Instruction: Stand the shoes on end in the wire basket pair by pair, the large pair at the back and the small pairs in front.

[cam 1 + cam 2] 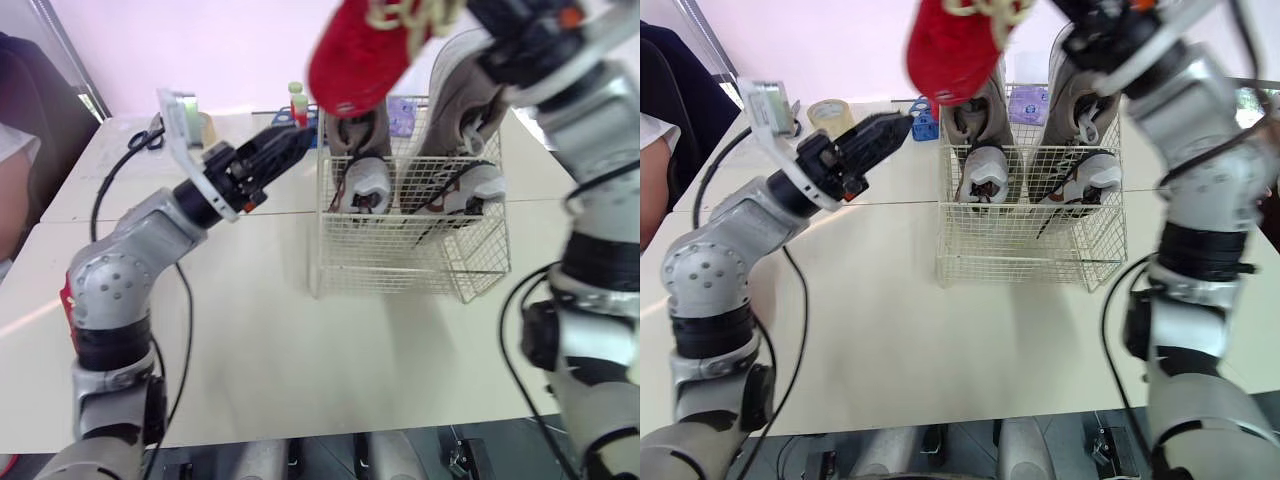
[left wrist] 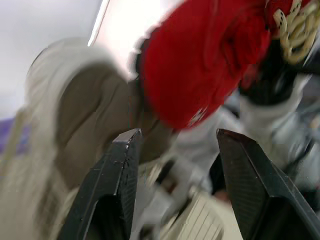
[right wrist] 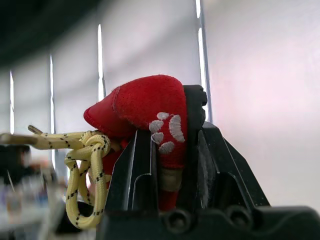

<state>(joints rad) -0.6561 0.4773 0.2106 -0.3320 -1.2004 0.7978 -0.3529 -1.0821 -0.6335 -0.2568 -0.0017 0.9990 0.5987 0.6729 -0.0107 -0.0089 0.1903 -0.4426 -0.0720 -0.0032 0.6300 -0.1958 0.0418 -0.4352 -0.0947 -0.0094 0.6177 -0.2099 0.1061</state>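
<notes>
**A:** Right, head camera first. Item one?

**B:** White wire basket (image 1: pixel 400 265), standing on the pale table (image 1: pixel 300 340). Rear row: two large beige-grey trainers (image 1: pixel 460 90), on end, their tops above the rim. Front row: two small white shoes (image 1: pixel 368 180), on end, one ahead of each large trainer.

**A:** Item two?

**B:** Red fabric shoe with yellow laces (image 1: pixel 355 60). It is held in the air over the basket's rear left corner, rounded end lowest, above the left large trainer. Whether it touches that trainer, I cannot tell.

**A:** Anything beside the basket?

**B:** Left gripper (image 1: pixel 300 140), level with the basket's upper left edge and below the red shoe, carrying nothing. A roll of tan tape (image 1: pixel 828 113) lies on the table behind it.

**A:** Left wrist camera?

**B:** Its two black fingers (image 2: pixel 117 175) stand well apart, released. The red shoe hangs beyond them, across the gap. One large trainer stands beside and behind it.

**A:** Right wrist camera?

**B:** Right gripper (image 3: pixel 170 135), clenched on the red shoe, one finger on each side of its upper edge. White paw-print stitching shows on the red fabric between the fingers. The yellow laces hang in a knotted loop to one side.
</notes>
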